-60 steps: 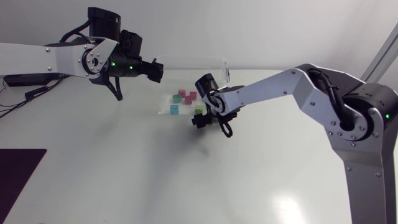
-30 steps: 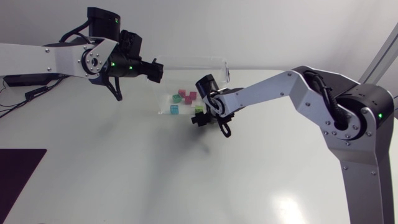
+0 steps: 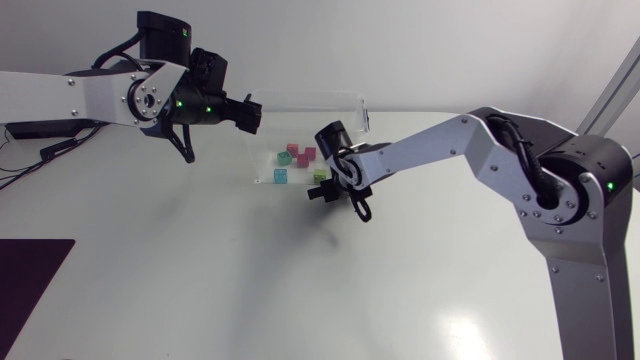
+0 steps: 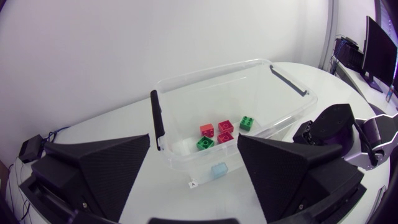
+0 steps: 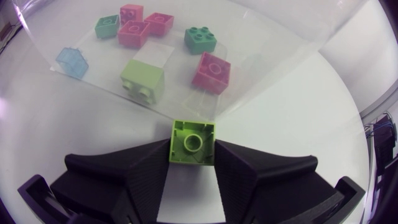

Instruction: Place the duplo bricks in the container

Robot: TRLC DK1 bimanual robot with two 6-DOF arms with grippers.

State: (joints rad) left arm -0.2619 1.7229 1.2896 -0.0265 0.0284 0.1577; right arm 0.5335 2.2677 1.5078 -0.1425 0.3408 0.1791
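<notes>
Nearest us, our right gripper is clamped on a lime brick, one finger on each flank. In the head view the pair sits just right of the frame's centre, in the upper half. The brick is low and in front of the container, facing a corner of its clear wall and not yet above the rim.

We judge that to be the main hazard. If we drive forward at this height, the brick or our fingers could hit the wall. That could shove the light container across the table or twist the brick in our grip. Letting go too soon would leave it outside on the table.

Just past the wall lie a second lime brick and a pink brick, and a drop onto them could bounce. The pale blue brick lies inside.

Farthest off, our left gripper hangs empty with its fingers spread, left of centre near the top of the head view. It is by the container's end, where a shoved container might meet it.

Compared with a second ago, our right gripper has closed on the brick and its arm links have shifted. The left arm, the container and the loose bricks look unchanged.
</notes>
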